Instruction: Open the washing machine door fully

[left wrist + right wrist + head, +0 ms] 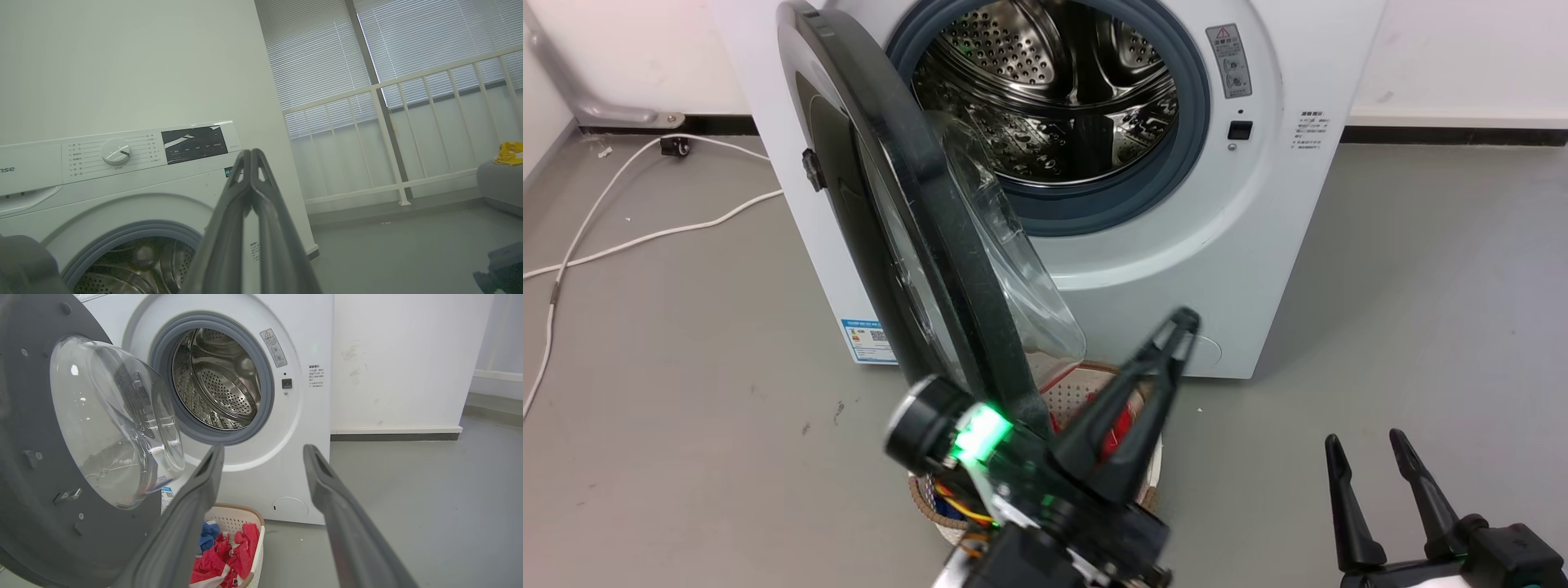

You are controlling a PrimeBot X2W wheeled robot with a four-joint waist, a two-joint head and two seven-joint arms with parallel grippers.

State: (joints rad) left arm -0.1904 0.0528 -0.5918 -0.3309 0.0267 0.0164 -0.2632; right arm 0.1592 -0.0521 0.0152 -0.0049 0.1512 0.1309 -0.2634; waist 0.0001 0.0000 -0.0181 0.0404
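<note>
The door [931,204] is standing about half open, swung out from the machine [1241,245], just left of our left end effector [1183,322], whose fingers are pressing together on nothing. We are judging the door rigid, fairly heavy and free-swinging. Its gloss is looking slippery, so we are favouring a flat push on the inner face near the free edge, sparing the glass bowl [114,416]. Our right end effector [1365,441] is hanging open, well to the right. A basket [229,520] is sitting beneath the left one.

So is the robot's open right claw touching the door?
Apart. The head view shows the right gripper low at the right, with a stretch of bare floor between it and the door.
</note>
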